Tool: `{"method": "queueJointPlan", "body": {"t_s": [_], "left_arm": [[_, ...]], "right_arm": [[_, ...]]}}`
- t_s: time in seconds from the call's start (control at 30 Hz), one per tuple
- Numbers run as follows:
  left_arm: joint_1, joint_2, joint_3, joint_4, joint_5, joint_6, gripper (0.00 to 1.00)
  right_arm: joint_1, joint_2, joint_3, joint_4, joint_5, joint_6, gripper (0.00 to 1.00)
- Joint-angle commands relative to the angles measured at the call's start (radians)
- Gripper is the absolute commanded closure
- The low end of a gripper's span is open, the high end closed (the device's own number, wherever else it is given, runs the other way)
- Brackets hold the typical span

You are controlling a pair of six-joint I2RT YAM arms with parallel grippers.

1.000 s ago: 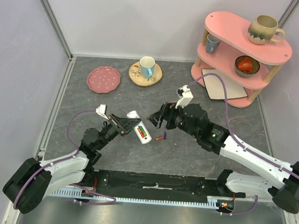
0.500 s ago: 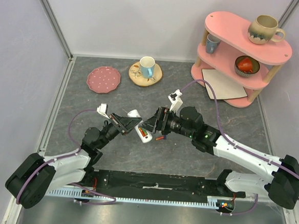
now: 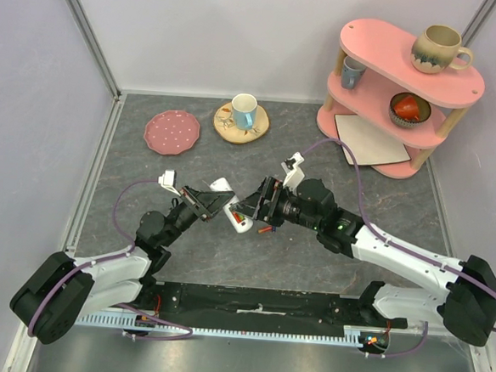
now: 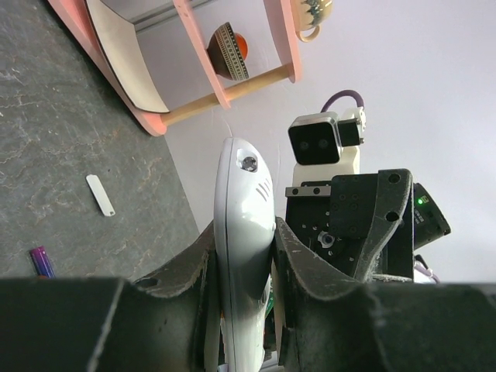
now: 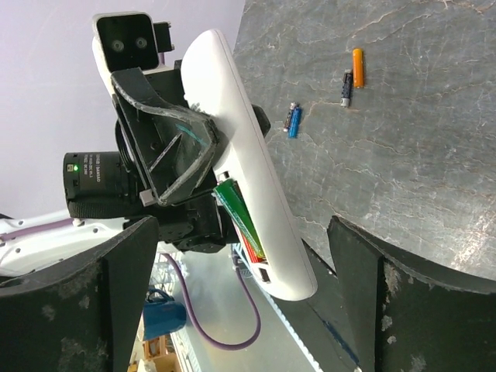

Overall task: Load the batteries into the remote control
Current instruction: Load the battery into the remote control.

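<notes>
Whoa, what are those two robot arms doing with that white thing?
The left gripper is holding a white remote up off the table, squeezed by its sides. The remote's battery slot is open, and a green battery and a red battery already sit inside it. The right gripper is open and right beside the slot, holding nothing. A few spare batteries lie loose on the table.

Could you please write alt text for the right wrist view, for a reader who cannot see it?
The left gripper clamps a white remote whose open recess holds a green battery and a red battery. The right gripper's fingers frame the view, spread apart and empty, and an orange battery and a blue battery lie loose on the table.
</notes>
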Motion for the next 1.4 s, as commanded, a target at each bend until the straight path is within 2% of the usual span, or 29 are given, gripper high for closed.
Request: {"method": "queueJointPlan", "body": {"t_s": [0.0, 0.5, 1.37], "left_arm": [[-0.005, -0.011, 0.037, 0.052, -0.043, 0.062, 0.98], [-0.014, -0.048, 0.036, 0.019, -0.072, 0.114, 0.98], [-0.027, -0.065, 0.026, 0.019, -0.083, 0.129, 0.98]], "right_arm": [[-0.005, 0.022, 0.008, 0.017, 0.019, 0.056, 0.03], [-0.009, 0.05, -0.001, 0.049, 0.056, 0.14, 0.04], [-0.015, 0.089, -0.015, 0.055, 0.06, 0.157, 0.08]]}}
